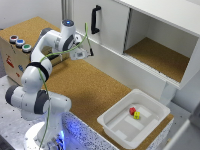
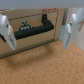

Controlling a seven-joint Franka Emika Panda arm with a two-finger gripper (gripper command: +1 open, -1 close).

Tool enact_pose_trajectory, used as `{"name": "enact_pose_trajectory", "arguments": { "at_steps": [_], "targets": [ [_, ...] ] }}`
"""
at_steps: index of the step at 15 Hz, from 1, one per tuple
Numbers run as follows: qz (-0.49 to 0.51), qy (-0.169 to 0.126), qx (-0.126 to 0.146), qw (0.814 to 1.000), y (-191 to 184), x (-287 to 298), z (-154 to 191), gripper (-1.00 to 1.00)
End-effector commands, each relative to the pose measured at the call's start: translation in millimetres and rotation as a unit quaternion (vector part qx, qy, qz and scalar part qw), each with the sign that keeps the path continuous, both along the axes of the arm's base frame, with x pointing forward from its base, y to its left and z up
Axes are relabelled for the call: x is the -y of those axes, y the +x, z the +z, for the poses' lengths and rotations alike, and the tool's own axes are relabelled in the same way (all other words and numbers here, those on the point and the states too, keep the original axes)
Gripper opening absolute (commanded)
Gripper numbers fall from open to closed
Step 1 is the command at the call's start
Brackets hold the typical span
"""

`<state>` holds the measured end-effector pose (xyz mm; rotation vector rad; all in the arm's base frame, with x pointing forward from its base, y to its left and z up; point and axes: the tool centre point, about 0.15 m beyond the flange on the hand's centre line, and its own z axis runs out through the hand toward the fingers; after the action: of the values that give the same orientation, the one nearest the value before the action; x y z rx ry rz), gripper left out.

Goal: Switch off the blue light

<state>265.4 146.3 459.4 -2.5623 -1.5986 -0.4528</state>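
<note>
Blue light point(image 1: 19, 43) sat on the wooden box point(image 1: 12, 62) at the exterior view's far left, between the red button point(image 1: 13, 38) and green button point(image 1: 26, 48). The gripper point(image 1: 89, 52) hung well apart from it, off to the right near the cabinet's black handle point(image 1: 95, 19), so the coming move likely ran leftward. From the wrist view, the fingers point(image 2: 6, 31) stood wide, empty, framing that handle point(image 2: 34, 29).

Bright, even room light, soft shadows only. Both pictures are soft and low in detail; the wrist view is blurrier, its tool fingers point(image 2: 74, 30) smeared out of focus.
</note>
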Motion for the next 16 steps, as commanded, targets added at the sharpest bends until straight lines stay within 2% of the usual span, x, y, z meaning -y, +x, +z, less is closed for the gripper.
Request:
{"name": "enact_pose_trajectory", "arguments": {
  "at_steps": [1,4,5,7,8,11,13,15,16],
  "targets": [
    [0.003,-0.007,-0.008,1.0,-5.3,-9.2,7.2,1.0],
    [0.004,0.0,0.0,1.0,-1.0,-1.9,0.3,1.0],
    [-0.005,0.001,0.01,1.0,3.0,-0.8,5.5,1.0],
    [-0.013,0.031,0.006,0.999,25.1,-2.0,24.3,1.0],
    [0.002,0.029,0.014,0.999,29.8,-6.5,31.9,1.0],
    [0.077,0.003,0.008,0.997,33.7,-40.5,55.2,1.0],
    [0.133,-0.008,-0.009,0.991,25.1,-72.2,71.3,1.0],
    [0.181,-0.037,-0.05,0.981,13.4,-107.9,78.6,1.0],
    [0.217,-0.062,-0.057,0.973,1.2,-129.2,81.3,1.0]
  ]
}}
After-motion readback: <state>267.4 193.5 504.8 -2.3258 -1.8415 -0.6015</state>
